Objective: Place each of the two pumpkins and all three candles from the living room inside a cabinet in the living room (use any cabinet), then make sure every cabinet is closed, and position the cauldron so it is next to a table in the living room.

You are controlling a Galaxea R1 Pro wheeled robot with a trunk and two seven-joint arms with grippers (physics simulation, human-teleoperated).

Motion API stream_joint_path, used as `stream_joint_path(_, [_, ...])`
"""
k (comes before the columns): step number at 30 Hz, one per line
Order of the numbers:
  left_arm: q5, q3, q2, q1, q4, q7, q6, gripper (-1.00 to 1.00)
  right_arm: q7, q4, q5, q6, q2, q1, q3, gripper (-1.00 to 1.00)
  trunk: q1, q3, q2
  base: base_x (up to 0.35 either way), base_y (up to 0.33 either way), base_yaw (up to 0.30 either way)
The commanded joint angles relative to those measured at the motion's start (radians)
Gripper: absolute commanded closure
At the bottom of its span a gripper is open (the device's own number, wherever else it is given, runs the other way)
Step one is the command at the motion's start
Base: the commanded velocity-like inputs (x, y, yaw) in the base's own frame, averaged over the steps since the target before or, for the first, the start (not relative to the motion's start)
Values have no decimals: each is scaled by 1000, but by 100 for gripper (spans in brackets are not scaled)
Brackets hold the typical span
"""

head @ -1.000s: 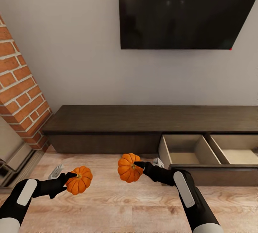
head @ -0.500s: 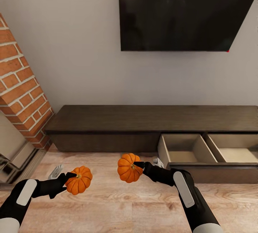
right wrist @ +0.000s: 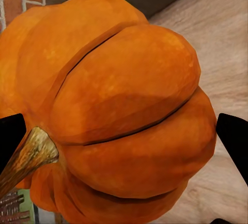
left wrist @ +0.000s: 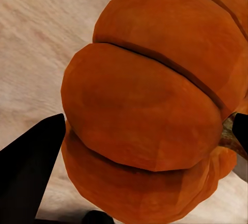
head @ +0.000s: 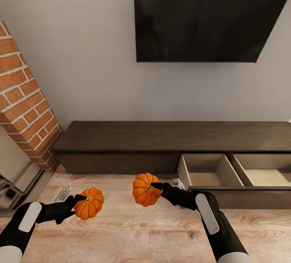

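facing cabinet on far wall, two right drawers open and bare | both pumpkins airborne near the floor: left jaws grip left pumpkin, right jaws grip right pumpkin | stowing, candles, closing, cauldron all remain

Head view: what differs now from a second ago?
Only the camera shifted: the wall screen and cabinet sit slightly lower in the picture. The left gripper still holds one pumpkin, the right gripper the other pumpkin. The drawer stays open.
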Motion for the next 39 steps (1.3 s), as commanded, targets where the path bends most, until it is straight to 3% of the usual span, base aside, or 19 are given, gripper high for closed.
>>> stream_joint_path(1, [0,0,0,0,0,0,0,100,0,0,-1,0,0,0,1,100,-4,3,7,0,0,0])
stream_joint_path(15, [1,0,1,0,-2,-2,16,100,0,0,-1,-1,0,0,-3,100,-58,47,105,0,0,0])
stream_joint_path(22, [7,1,3,0,-19,-4,51,100,1,0,-1,-52,0,0,4,100,-84,69,154,0,0,0])
stream_joint_path(24, [35,0,9,0,-28,-4,54,100,1,0,0,-57,-1,0,5,100,-92,75,168,0,0,0])
stream_joint_path(27, [121,-6,41,0,-34,-4,56,100,1,0,4,-59,0,0,7,100,-104,85,189,0,0,0])
stream_joint_path(29, [147,-8,51,1,-35,-4,57,100,1,0,3,-60,-1,0,7,100,-111,91,203,0,0,0])
stream_joint_path(36, [164,-5,58,2,-35,-5,58,100,-2,-1,0,-59,-1,0,6,100,-138,113,252,0,0,0])
stream_joint_path(39, [208,-6,59,2,-35,-8,60,100,-5,-1,1,-54,-1,0,7,100,-150,122,273,0,0,0])
